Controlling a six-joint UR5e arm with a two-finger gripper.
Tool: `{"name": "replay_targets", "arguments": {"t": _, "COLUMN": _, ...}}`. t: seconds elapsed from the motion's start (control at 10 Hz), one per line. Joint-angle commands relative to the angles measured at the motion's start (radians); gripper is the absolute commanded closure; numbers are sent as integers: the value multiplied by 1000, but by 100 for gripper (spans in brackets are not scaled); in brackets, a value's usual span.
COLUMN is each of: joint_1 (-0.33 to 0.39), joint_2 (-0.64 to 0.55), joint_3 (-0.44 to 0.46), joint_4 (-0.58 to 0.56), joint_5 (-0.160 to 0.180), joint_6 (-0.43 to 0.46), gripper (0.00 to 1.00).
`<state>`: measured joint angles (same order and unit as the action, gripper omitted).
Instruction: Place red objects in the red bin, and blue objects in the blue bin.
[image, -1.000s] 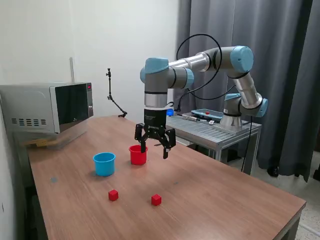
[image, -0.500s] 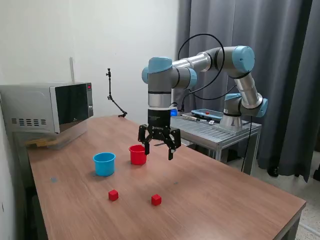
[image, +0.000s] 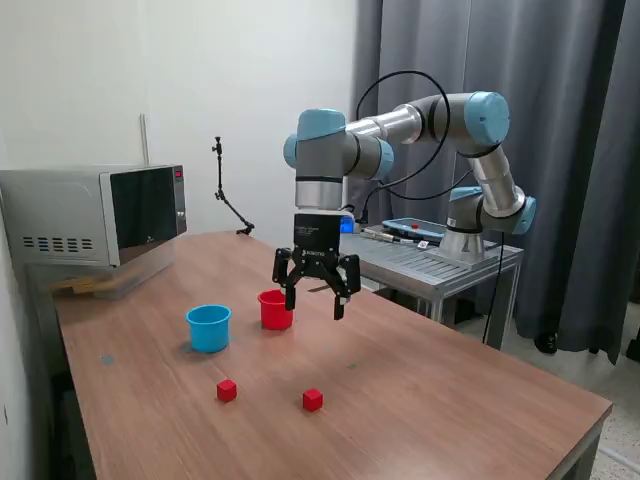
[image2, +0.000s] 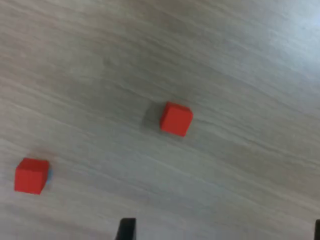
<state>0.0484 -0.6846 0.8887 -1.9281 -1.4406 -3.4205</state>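
While it hangs above the table (image: 420, 370), just beside the red cup (image: 275, 309), the gripper (image: 313, 300) has its fingers spread wide, holding and touching nothing. Two red cubes (image: 227, 390) (image: 313, 400) lie apart toward the near edge; the blue cup (image: 208, 327) stands beside the red one.

The pincer (image: 314, 297) is held above the wooden counter (image: 430, 390) with its fingers spread apart and nothing between them. The red bin (image: 275, 309) is seen just beside the pincer, toward the exterior view's left, and the blue bin (image: 208, 327) stands farther out on that same side. Two red cubes are seen on the counter below the pincer and nearer the camera, well apart from it: one (image: 313, 400) almost directly beneath, the other (image: 227, 390) toward the exterior view's left.
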Motion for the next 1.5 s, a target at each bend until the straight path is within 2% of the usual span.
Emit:
{"name": "replay_targets", "arguments": {"t": 0.0, "joint_1": 1, "joint_2": -4, "joint_3": 31, "joint_4": -55, "joint_5": -11, "joint_6": 67, "gripper": 0}}
{"name": "replay_targets", "arguments": {"t": 0.4, "joint_1": 2, "joint_2": 5, "joint_3": 65, "joint_4": -109, "joint_5": -17, "joint_6": 190, "gripper": 0}}
{"name": "replay_targets", "arguments": {"t": 0.6, "joint_1": 16, "joint_2": 8, "joint_3": 111, "joint_4": -149, "joint_5": -64, "joint_6": 250, "gripper": 0}}
{"name": "replay_targets", "arguments": {"t": 1.0, "joint_1": 30, "joint_2": 33, "joint_3": 127, "joint_4": -158, "joint_5": -64, "joint_6": 284, "gripper": 0}}
{"name": "replay_targets", "arguments": {"t": 1.4, "joint_1": 48, "joint_2": 94, "joint_3": 110, "joint_4": -158, "joint_5": -67, "joint_6": 372, "gripper": 0}}
